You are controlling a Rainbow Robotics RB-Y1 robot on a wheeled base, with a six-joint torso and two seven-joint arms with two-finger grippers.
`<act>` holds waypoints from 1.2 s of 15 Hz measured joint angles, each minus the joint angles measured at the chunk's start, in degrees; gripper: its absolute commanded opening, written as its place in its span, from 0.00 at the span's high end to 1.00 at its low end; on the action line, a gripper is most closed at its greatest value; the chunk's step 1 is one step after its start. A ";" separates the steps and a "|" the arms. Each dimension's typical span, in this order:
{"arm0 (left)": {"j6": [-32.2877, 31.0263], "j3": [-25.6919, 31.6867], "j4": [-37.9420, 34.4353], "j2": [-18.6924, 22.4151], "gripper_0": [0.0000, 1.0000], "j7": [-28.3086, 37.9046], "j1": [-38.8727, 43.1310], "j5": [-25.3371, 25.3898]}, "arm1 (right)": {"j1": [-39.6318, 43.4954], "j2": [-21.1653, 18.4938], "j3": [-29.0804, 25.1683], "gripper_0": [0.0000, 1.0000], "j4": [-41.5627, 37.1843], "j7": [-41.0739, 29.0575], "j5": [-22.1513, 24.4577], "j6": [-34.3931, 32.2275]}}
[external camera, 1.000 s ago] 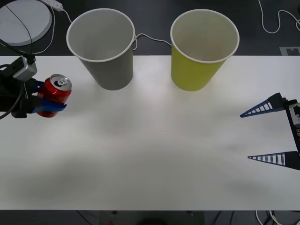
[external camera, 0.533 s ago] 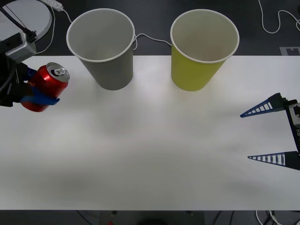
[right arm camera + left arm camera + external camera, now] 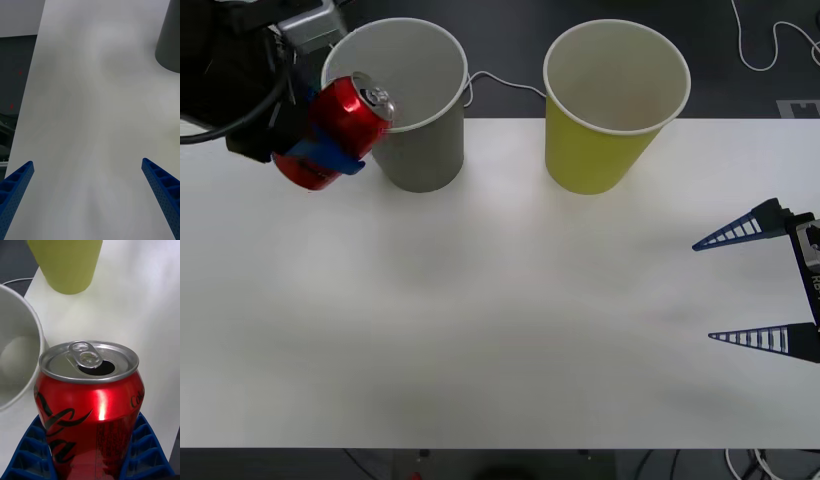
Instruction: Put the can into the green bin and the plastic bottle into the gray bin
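Note:
My left gripper (image 3: 320, 150) is shut on the red can (image 3: 335, 128), holding it tilted in the air at the left rim of the gray bin (image 3: 412, 140). In the left wrist view the can (image 3: 90, 408) sits between my blue fingers (image 3: 146, 453), its silver top open at the tab, with the gray bin's rim (image 3: 35, 348) beside it and the green bin (image 3: 65, 264) farther off. The green bin (image 3: 605, 140) stands at the table's back, right of the gray bin. My right gripper (image 3: 760, 290) rests open at the right edge. The plastic bottle is out of view.
A white table (image 3: 500, 320) carries both bins along its back edge. White cables (image 3: 500, 82) run over the dark floor behind it. The gray bin's base (image 3: 170, 41) shows in the right wrist view across bare tabletop.
My left gripper has lifted the can off the table's left side and carried it up and to the right, to the gray bin's rim. The right arm has not moved.

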 measured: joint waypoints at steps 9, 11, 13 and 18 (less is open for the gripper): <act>5.26 -24.51 25.57 -17.70 1.00 1.69 -31.93 -0.88 | 0.00 0.00 0.00 0.00 0.00 0.00 0.00 0.00; 6.69 -28.17 34.37 -23.71 1.00 1.69 -36.97 -1.69 | 0.00 0.00 0.00 0.00 0.00 0.01 0.00 0.00; 8.55 -30.48 43.85 -30.10 1.00 1.61 -41.34 -2.29 | 0.00 0.00 0.00 0.00 0.00 0.01 0.00 0.00; 13.75 -33.77 65.11 -45.81 1.00 0.36 -50.22 -3.96 | 0.00 0.00 0.00 0.00 0.00 0.00 0.00 0.00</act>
